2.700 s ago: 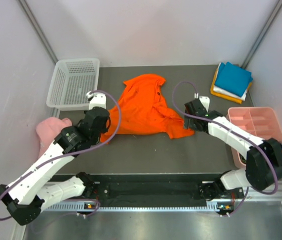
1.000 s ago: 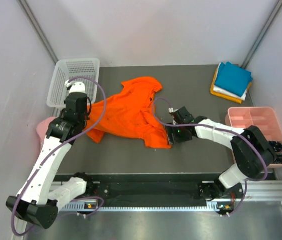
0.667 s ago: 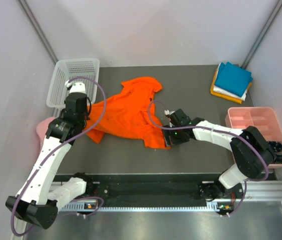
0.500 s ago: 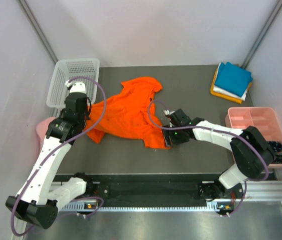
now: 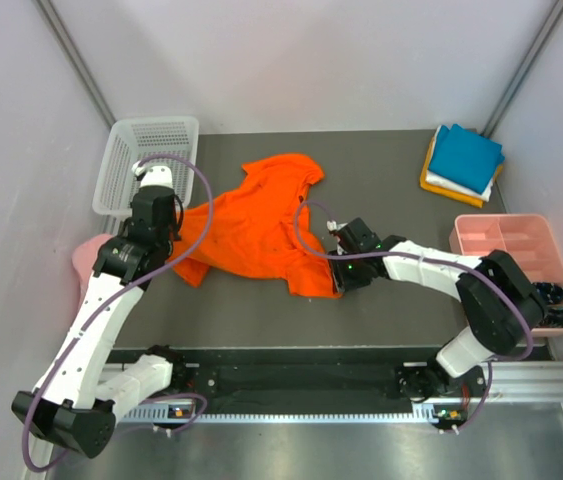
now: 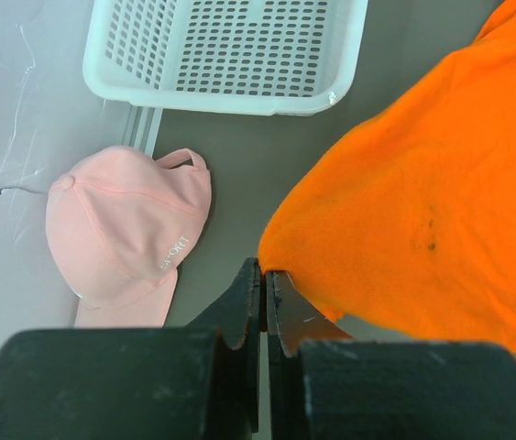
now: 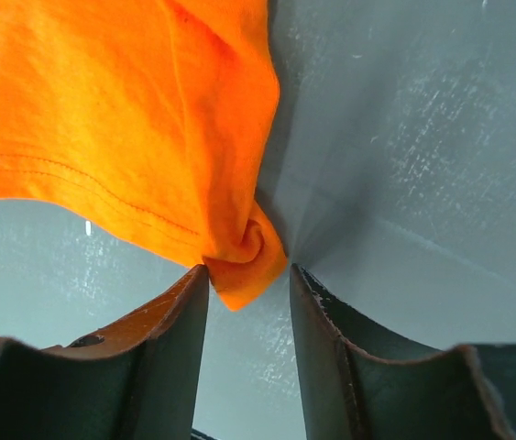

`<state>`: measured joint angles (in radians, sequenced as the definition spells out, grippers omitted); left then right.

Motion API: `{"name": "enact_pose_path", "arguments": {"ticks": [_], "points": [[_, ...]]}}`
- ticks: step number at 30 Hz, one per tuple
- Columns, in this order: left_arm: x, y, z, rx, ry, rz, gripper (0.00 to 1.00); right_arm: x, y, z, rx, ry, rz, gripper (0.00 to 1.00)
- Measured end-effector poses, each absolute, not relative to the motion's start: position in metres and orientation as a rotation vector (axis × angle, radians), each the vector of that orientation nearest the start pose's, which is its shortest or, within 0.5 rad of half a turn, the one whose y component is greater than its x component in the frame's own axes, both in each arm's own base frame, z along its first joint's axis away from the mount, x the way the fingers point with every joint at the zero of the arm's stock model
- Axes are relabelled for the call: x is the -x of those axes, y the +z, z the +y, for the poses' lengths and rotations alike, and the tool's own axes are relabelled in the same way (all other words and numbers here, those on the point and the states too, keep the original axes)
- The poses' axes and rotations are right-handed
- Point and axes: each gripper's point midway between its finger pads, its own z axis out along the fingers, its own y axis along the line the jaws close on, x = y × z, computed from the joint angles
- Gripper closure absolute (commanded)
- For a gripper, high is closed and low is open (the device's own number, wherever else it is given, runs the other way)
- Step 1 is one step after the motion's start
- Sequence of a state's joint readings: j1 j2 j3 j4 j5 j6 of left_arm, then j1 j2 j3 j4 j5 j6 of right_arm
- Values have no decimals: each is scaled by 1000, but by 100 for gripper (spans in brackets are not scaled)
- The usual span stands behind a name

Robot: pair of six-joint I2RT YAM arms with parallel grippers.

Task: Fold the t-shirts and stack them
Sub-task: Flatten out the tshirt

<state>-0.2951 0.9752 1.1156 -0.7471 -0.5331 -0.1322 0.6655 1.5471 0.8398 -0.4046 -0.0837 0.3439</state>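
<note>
Orange t-shirt (image 5: 256, 225) lies crumpled and unfolded at mid-bench (image 5: 381, 310). Its long axis runs left to right between the two arms, with one lobe reaching toward the far side. The left corner is clamped in the left fingers (image 6: 244, 293), shut tight on the cloth. The bunched near-right corner sits directly between the right fingers (image 7: 322, 312), which stand apart either side (no firm pinch evident). Judgement: the right arm need only nip that corner. The folded stack (image 5: 466, 158) sits far right.

Dark grey table (image 5: 381, 185), crumpled orange t-shirt (image 5: 256, 225), white basket (image 5: 151, 121), pink cap (image 6: 125, 229), pink tray (image 5: 501, 220), folded shirts (image 5: 466, 158)
</note>
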Motion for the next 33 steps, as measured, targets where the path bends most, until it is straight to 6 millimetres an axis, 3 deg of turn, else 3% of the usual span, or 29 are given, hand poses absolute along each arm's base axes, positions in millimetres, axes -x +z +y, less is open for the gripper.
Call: {"name": "enact_pose_path", "arguments": {"ticks": [10, 17, 26, 29, 33], "points": [[-283, 260, 2, 126, 323, 2098, 100, -233, 22, 226, 475, 454, 2704, 63], [-282, 259, 2, 126, 323, 2098, 100, -238, 20, 231, 480, 472, 2694, 100], [-284, 255, 0, 119, 308, 2102, 100, -239, 21, 226, 446, 433, 2699, 100], [-289, 251, -6, 105, 280, 2108, 100, -240, 33, 214, 397, 375, 2670, 100], [-303, 235, -21, 65, 217, 2147, 100, -244, 74, 197, 291, 328, 2556, 100]]}}
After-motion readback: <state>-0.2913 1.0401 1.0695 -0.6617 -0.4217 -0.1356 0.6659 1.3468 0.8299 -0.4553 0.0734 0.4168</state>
